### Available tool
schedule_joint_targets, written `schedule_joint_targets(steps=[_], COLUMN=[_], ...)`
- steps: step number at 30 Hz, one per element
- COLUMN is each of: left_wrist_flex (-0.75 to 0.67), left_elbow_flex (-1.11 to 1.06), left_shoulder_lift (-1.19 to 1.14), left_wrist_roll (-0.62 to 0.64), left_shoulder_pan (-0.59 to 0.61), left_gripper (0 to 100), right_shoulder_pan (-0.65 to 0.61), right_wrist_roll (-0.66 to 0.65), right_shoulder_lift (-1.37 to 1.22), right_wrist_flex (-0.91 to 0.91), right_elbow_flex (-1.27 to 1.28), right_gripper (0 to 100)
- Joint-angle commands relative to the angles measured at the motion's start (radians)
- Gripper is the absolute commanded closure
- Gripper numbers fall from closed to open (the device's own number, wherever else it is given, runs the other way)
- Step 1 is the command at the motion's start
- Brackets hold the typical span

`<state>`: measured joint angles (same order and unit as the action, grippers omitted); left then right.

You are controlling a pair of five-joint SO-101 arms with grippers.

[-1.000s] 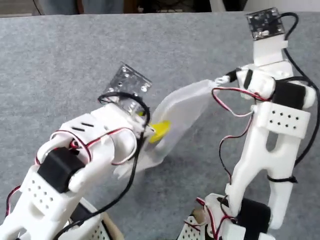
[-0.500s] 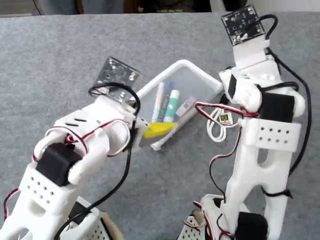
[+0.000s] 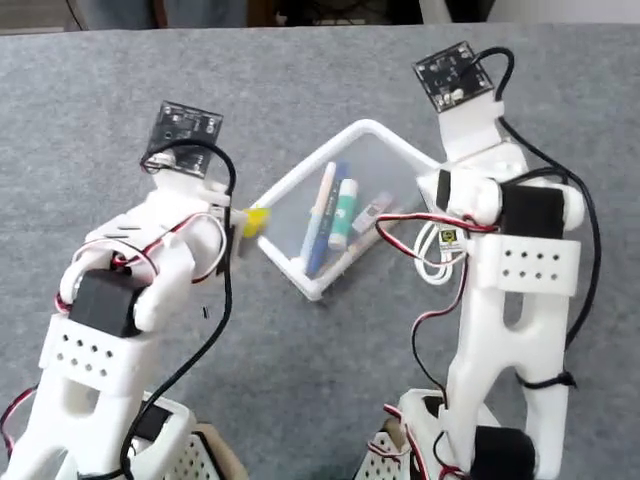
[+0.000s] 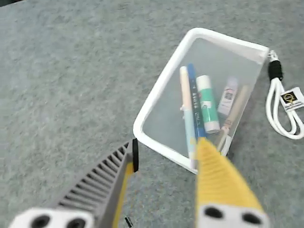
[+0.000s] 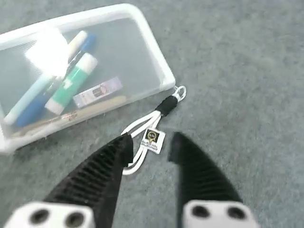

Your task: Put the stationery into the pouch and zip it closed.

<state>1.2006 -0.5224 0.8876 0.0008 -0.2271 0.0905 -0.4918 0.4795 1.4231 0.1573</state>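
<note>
The pouch (image 3: 385, 165), stationery (image 3: 343, 212) inside, is laid flat on the bench (image 3: 100, 100), apparently zipped. A straight upward withdrawal is advised, so its cord (image 5: 167, 105) is not snagged. The left claw (image 4: 168, 148) is spread wide, empty, near its corner. The right claw (image 5: 151, 138) is parted, empty, over the cord.

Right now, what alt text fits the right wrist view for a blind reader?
A clear, white-edged zip pouch lies on grey felt with pens and a green glue stick inside. The right arm's open black claw hovers over the pouch's white cord loop.
</note>
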Motion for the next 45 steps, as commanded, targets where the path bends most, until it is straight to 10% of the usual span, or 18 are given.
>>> schedule_joint_targets(steps=[1,16,25,45], left_wrist_flex=[0.057,0.265,0.021,-0.011], left_elbow_flex=[0.042,-0.048,-0.476,-1.138], left_shoulder_lift=[0.023,0.026,0.315,0.864], left_wrist_roll=[0.006,0.003,-0.104,-0.198], left_shoulder_pan=[0.022,0.028,0.243,0.380], left_gripper=[94,97,97,97], right_shoulder_pan=[-0.015,-0.015,0.015,0.181], right_wrist_roll=[0.009,0.002,0.002,0.009], right_shoulder_lift=[0.062,0.484,0.808,1.081], right_wrist_flex=[0.060,0.094,-0.109,-0.215], right_elbow_flex=[-0.004,0.321,0.765,1.253], right_gripper=[95.5,98.5,98.5,98.5])
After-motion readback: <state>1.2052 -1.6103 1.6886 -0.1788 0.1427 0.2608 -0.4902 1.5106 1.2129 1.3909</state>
